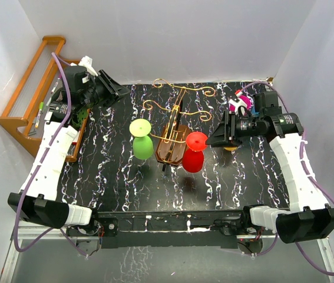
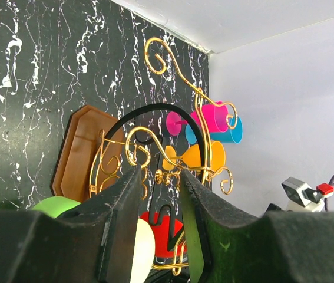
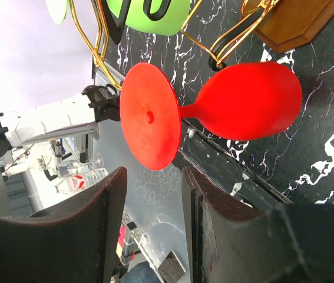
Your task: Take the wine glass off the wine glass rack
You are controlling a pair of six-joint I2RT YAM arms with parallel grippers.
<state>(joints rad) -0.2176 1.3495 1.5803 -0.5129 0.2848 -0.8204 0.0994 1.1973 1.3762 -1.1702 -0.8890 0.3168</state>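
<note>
The wine glass rack has a dark brown wooden base and gold scroll arms, and stands mid-table. A red wine glass hangs upside down on its right side and a green one on its left. My right gripper is open and empty, just right of the red glass. In the right wrist view the red glass lies ahead, with its round foot just beyond my right gripper. My left gripper is open and empty at the back left, and it faces the rack in the left wrist view.
An orange-brown slatted shelf stands against the left wall. Pink, blue and orange glasses show beyond the rack, near the right arm. The green glass shows at the top of the right wrist view.
</note>
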